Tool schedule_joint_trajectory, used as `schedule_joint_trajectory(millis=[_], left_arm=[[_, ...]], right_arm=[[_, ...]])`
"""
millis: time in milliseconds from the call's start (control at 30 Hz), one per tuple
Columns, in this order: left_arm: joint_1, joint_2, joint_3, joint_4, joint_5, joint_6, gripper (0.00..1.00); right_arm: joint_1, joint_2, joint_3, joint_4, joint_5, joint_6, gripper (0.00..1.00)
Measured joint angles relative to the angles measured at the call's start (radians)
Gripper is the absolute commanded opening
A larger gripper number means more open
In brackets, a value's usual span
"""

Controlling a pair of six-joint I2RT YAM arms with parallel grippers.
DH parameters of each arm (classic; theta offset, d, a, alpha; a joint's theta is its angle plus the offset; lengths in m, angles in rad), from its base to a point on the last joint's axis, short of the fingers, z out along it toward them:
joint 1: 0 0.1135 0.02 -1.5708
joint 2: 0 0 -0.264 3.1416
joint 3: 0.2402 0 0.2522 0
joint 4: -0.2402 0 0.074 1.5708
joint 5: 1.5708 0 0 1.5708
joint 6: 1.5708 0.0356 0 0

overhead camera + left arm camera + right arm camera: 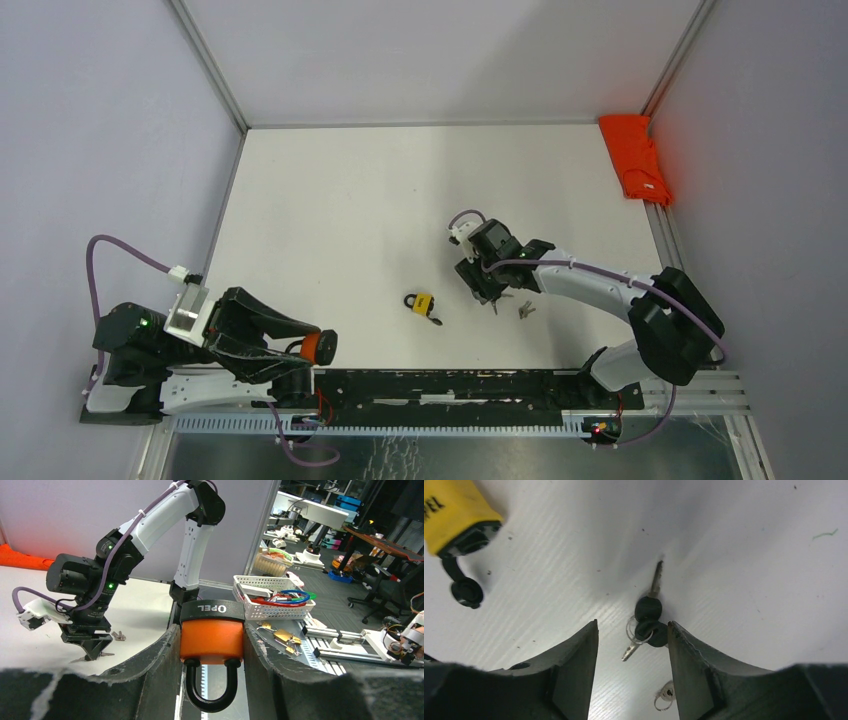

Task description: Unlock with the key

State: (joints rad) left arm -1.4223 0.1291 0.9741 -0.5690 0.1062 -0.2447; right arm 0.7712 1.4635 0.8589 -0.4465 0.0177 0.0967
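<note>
The left claw [211,630] is clamped on an orange lock [322,347] and holds it up near the front edge of the table [350,200]. The right claw [633,625] is about half open, low over the keys [647,609]. The keys lie on the table between its fingers. A yellow lock [454,510] lies near them.

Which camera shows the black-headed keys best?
The right wrist view: the keys lie large and sharp on the table between the fingers of the right gripper. The top and left wrist views show only tiny glints by that gripper.
</note>
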Motion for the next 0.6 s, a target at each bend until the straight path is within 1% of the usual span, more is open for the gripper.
schedule_joint_trajectory(millis=[133, 300, 400, 500, 600], left_arm=[[0.000, 0.000, 0.000, 0.000, 0.000, 0.000, 0.02], [0.000, 0.000, 0.000, 0.001, 0.000, 0.000, 0.02], [0.000, 0.000, 0.000, 0.001, 0.000, 0.000, 0.02], [0.000, 0.000, 0.000, 0.001, 0.000, 0.000, 0.02], [0.000, 0.000, 0.000, 0.002, 0.000, 0.000, 0.02]], right_arm=[[-0.001, 0.000, -0.029, 0.000, 0.037, -0.001, 0.56], [-0.002, 0.021, -0.069, 0.001, 0.048, -0.001, 0.52], [-0.003, 0.030, -0.092, 0.005, 0.044, 0.001, 0.41], [-0.007, 0.033, -0.095, 0.025, 0.033, 0.003, 0.28], [-0.012, 0.037, -0.096, 0.044, 0.030, 0.004, 0.23]])
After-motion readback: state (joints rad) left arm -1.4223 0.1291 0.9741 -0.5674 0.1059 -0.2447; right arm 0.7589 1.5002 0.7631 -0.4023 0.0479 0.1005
